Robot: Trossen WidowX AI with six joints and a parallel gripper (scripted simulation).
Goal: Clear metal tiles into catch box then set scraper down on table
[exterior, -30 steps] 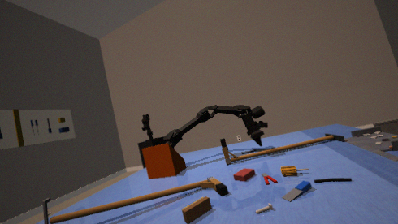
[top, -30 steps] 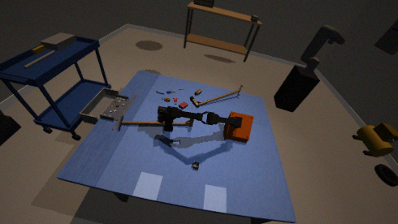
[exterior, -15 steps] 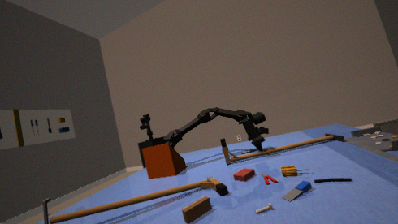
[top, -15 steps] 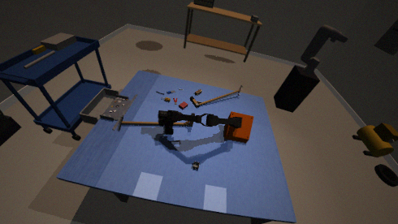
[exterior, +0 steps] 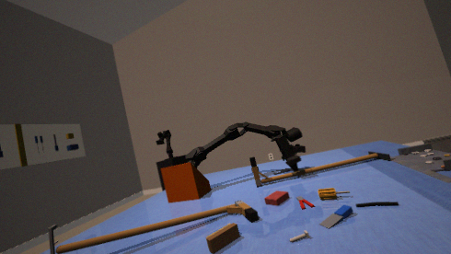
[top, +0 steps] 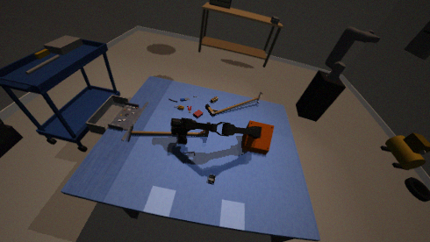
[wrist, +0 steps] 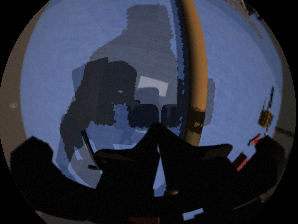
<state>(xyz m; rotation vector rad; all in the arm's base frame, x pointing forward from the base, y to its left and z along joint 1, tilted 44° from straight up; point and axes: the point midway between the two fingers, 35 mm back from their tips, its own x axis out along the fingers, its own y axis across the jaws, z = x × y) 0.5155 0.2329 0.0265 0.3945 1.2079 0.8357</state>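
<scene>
The long scraper [top: 151, 132] [exterior: 336, 166] [wrist: 193, 50] lies flat on the blue table, its wooden handle pointing at the arm and its blade [top: 133, 120] at the near edge of the steel bench plate [top: 115, 125]. Several small metal tiles [top: 125, 112] [exterior: 425, 154] lie on the plate. The grey catch box [top: 94, 120] stands at the plate's far end. My gripper [top: 182, 138] [exterior: 294, 169] [wrist: 156, 124] is shut and empty. It points down, low over the table, right next to the handle's near end, and in the wrist view the handle runs just to the right of the fingers.
A second long-handled tool [top: 234, 105] [exterior: 152, 225] lies behind the arm. A red block [top: 197, 113] [exterior: 276, 198], pliers, screwdrivers and other small tools are scattered nearby. The orange arm base [top: 259, 136] stands on the right. A blue cart [top: 57, 70] stands beyond the catch box.
</scene>
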